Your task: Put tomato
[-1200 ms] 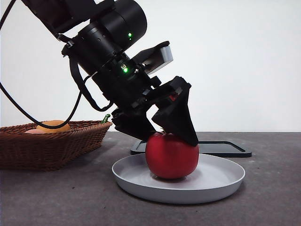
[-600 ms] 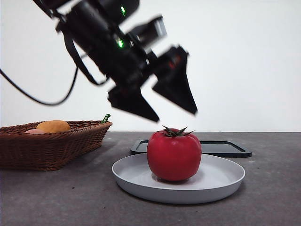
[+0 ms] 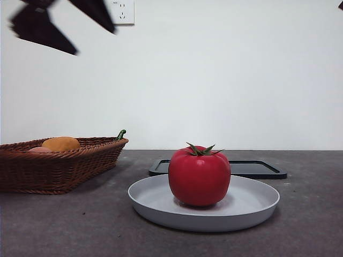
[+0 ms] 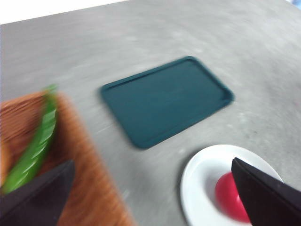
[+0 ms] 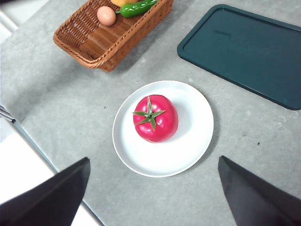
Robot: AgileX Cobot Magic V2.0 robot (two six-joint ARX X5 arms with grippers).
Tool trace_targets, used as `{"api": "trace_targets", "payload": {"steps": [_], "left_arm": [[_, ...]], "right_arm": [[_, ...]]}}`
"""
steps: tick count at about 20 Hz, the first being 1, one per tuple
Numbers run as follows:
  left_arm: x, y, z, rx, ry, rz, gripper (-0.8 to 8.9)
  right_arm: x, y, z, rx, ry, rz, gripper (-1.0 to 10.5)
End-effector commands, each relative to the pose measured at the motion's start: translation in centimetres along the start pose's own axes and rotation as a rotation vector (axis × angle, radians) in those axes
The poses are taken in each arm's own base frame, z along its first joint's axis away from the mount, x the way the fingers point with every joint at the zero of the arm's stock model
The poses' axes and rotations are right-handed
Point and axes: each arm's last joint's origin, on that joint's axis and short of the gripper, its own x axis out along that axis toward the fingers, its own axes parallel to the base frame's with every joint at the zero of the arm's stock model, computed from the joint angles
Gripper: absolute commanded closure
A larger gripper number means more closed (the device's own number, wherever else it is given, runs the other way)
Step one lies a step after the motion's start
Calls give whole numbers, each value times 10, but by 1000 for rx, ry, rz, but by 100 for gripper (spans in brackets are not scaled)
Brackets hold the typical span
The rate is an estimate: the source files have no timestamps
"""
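Observation:
The red tomato [image 3: 199, 175] with its green stem stands upright on the white plate [image 3: 252, 206] in the middle of the table. It also shows in the right wrist view [image 5: 155, 118] on the plate [image 5: 193, 141], and partly in the left wrist view [image 4: 230, 197]. My left gripper [image 3: 63, 25] is open and empty, high at the top left, far above and left of the tomato. My right gripper [image 5: 150, 197] is open and empty, high above the plate; in the front view only a black tip shows at the top right corner.
A wicker basket [image 3: 59, 166] at the left holds an orange-yellow fruit [image 3: 60, 143], an egg [image 5: 106, 15] and a green pepper [image 5: 136, 8]. A dark green tray [image 3: 257, 168] lies behind the plate. The table's edge [image 5: 42, 160] is close to the plate.
My left gripper has let go of the tomato and risen up and to the left, out to the top corner. The tomato stays on the plate.

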Motion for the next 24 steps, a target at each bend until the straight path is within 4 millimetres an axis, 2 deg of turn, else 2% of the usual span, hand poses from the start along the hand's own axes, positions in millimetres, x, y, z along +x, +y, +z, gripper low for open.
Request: {"api": "trace_targets", "payload": {"steps": [1,4,8,11,18,20,24], "left_arm": [[-24,9,0,-24,7,-17,283],[-49,12,-15,-93,99,-56,283],[-68,-9,-29,-135,190,-287,283],[-76,-21,-34,-116,225,-335,283],[-80,-25,-38,-98,253,-350,283],[-80,-25,-38,-95,249,-350,283],[-80,-25,-37,-93,246,-350,283]], "right_arm": [[2,-1,7,-15,-12,1,514],[10,-5,12,-12,-7,1,514],[23,-13,16,11,35,4,514],[31,-17,17,26,63,8,514],[49,-9,20,-13,112,72,514],[58,-7,23,-35,122,97,514],[90,-3,30,-82,145,132,514]]}}
